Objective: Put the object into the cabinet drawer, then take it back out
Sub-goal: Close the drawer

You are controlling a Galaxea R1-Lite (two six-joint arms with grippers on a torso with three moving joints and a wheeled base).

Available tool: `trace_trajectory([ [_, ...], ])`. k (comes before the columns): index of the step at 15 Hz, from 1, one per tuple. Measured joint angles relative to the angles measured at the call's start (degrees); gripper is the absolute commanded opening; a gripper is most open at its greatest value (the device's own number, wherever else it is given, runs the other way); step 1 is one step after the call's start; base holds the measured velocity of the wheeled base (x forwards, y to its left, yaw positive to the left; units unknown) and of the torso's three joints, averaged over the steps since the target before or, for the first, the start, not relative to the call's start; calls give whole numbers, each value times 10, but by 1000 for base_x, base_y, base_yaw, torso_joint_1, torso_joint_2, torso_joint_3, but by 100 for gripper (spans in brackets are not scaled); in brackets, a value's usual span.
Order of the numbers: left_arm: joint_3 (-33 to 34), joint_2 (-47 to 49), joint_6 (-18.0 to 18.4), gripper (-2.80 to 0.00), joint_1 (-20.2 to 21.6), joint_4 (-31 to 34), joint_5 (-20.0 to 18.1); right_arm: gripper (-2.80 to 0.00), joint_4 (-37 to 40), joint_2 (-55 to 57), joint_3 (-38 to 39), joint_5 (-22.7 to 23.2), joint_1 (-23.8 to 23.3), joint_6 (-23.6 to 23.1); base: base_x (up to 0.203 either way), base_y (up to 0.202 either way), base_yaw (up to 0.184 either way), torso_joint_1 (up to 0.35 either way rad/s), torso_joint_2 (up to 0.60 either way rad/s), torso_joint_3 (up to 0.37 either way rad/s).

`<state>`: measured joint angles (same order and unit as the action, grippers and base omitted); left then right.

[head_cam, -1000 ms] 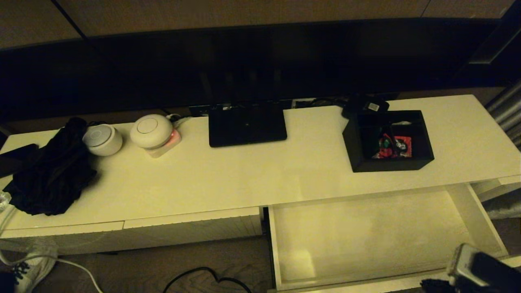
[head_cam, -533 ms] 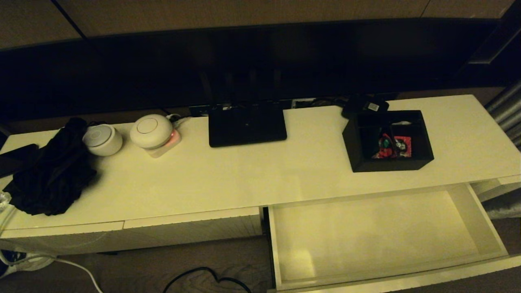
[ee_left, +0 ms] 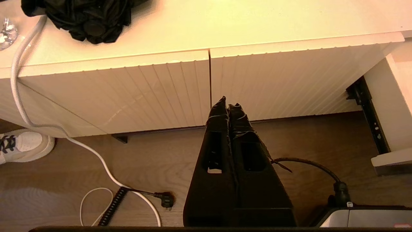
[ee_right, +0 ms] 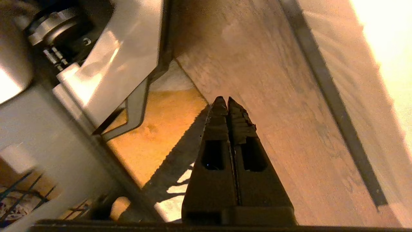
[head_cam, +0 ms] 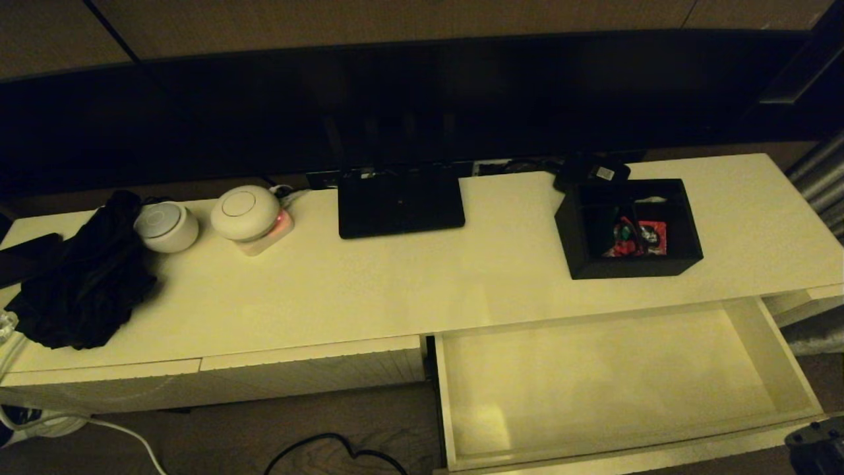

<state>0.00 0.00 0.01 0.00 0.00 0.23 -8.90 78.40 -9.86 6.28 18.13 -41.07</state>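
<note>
Cream cabinet top under dim warm light carries the box, upright near the right end, directly behind the pulled-out drawer, so a short forward-and-down move should seat it. Router sits well apart. Right gripper, jaws together, hangs low beside the drawer's front corner; left gripper, jaws together, is parked before the closed fronts.

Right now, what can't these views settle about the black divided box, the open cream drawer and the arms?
- Black divided box: left compartments too dark, head view.
- Open cream drawer: ribbed front cut off by bottom edge.
- Right gripper: shut over floor; head view shows only a corner.
- Left gripper: shut, absent from head view.
</note>
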Motion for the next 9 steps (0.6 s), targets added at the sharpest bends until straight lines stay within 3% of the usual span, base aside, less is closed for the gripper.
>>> trace_trajectory([
  [5,0,0,0,-280,0,0,0,-280,-167,111,-10,-9,-20,5,0,0,0,0,0,0],
  [9,0,0,0,-280,0,0,0,-280,-250,154,-15,-9,-44,6,0,0,0,0,0,0],
])
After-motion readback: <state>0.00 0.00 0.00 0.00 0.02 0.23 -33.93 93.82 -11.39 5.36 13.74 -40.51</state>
